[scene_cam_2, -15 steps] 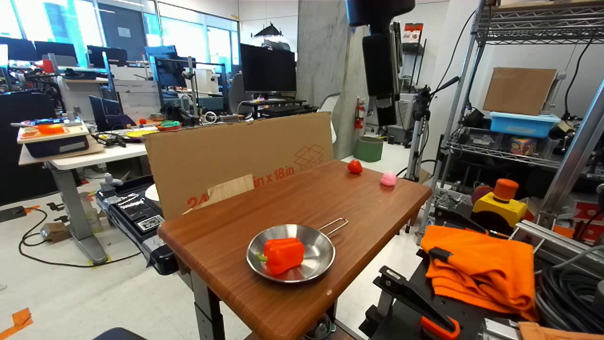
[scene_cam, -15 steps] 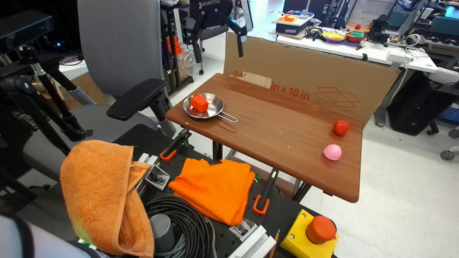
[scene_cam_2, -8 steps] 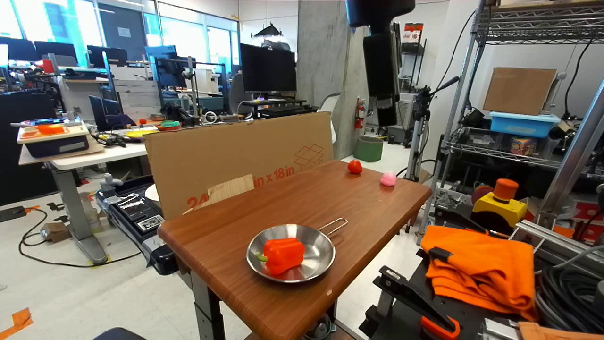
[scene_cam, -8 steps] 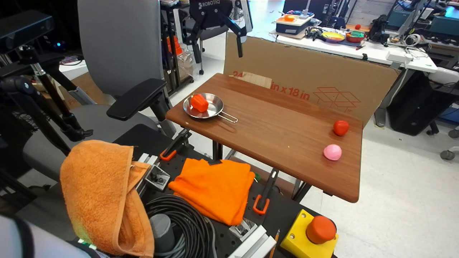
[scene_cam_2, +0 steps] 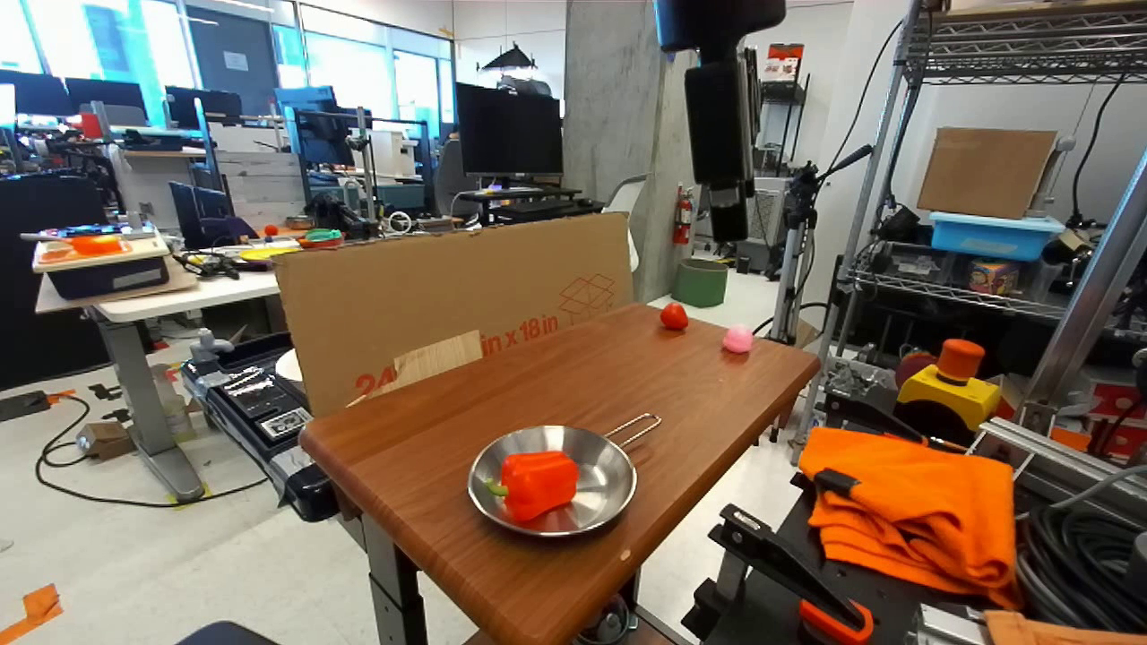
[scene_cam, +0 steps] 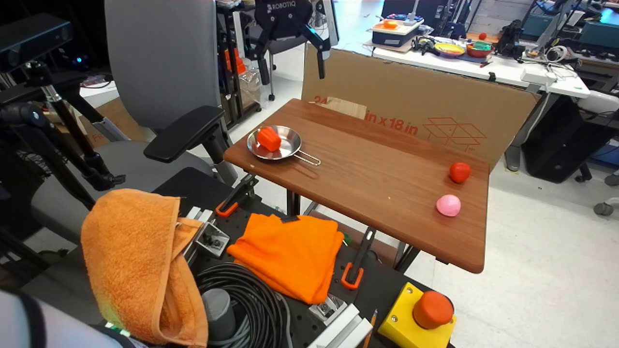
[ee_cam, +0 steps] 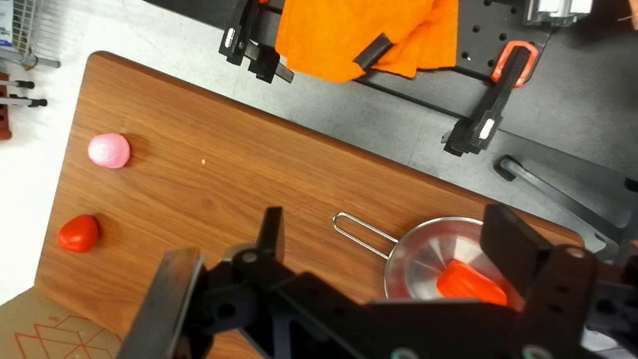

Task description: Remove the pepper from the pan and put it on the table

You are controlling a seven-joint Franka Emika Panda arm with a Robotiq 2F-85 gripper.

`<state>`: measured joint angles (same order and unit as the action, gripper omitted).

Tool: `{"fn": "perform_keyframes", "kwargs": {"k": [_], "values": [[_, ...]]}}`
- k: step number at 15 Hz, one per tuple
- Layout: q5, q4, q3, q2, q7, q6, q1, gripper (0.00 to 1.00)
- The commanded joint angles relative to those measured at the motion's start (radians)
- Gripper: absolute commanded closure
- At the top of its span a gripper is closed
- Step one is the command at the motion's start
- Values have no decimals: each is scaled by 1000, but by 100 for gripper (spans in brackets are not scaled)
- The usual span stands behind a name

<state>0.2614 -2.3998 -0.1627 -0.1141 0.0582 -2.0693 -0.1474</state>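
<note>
The red-orange pepper, with its short green stem, lies on its side in the shallow silver pan. Both sit near one end of the brown wooden table, with the pan's thin wire handle pointing along the tabletop. High above the table, and touching nothing, my gripper hangs with its fingers spread wide. Seen from the wrist, the pepper and the pan appear below and toward the right finger. The gripper's own body hides part of both there.
A red tomato-like object and a pink ball rest at the table's far end. A cardboard wall stands along one long edge. Beyond the opposite edge are black clamps, a folded orange cloth and a yellow box with a red button.
My gripper has shifted very slightly left and down in both exterior views, still wide apart. Pepper, pan and the other objects have stayed where they were.
</note>
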Motion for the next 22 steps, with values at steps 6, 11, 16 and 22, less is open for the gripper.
{"fn": "perform_keyframes", "kwargs": {"k": [6, 11, 16, 22], "values": [[-12, -5, 1, -5, -10, -8, 1, 0], [-12, -6, 1, -7, -10, -8, 1, 0], [9, -11, -5, -5, -12, -17, -2, 0], [-2, -3, -15, 13, -4, -10, -7, 0]]}}
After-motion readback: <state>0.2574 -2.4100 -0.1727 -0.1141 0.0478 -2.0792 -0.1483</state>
